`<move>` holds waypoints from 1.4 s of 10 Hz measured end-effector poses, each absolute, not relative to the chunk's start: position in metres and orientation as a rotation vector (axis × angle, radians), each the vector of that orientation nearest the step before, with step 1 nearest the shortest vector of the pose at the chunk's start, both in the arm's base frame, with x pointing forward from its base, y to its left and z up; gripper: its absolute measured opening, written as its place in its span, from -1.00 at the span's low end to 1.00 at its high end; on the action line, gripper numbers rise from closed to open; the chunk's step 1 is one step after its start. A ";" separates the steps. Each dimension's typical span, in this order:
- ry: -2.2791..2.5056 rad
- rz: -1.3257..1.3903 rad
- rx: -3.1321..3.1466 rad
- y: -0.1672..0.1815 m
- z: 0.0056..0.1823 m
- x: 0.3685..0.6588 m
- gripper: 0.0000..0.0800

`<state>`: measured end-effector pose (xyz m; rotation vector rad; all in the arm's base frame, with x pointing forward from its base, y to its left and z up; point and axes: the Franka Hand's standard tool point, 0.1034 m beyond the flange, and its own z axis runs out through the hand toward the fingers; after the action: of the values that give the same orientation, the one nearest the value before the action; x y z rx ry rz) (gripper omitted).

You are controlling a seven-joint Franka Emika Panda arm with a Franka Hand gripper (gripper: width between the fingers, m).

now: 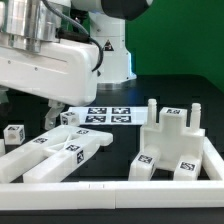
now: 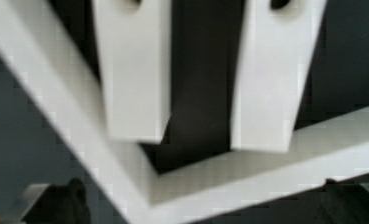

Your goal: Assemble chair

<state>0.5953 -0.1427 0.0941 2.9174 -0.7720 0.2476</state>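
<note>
The chair (image 1: 160, 160) lies in chunky white plastic pieces bearing black-and-white square tags, spread over the dark table (image 1: 118, 163). On the exterior view's right, a blocky part (image 1: 178, 135) with upright posts stands inside the corner of the border rail (image 1: 110, 186). On the left, several bars (image 1: 62, 152) lie side by side, with small cubes (image 1: 13, 133) near them. The marker board (image 1: 105, 114) lies behind, between the two groups. The wrist view shows two bars lying parallel, their ends near a rail corner. The gripper (image 2: 202, 205) hangs above them with its fingers (image 2: 56, 203) spread wide, grasping nothing.
</note>
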 end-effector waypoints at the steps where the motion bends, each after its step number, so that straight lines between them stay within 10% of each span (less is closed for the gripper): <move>1: -0.812 0.237 2.939 -0.135 0.087 0.593 0.62; 14: -0.720 0.190 3.014 -0.123 0.067 0.590 0.62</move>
<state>0.5903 -0.1231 0.0673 3.0141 -0.7203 0.1903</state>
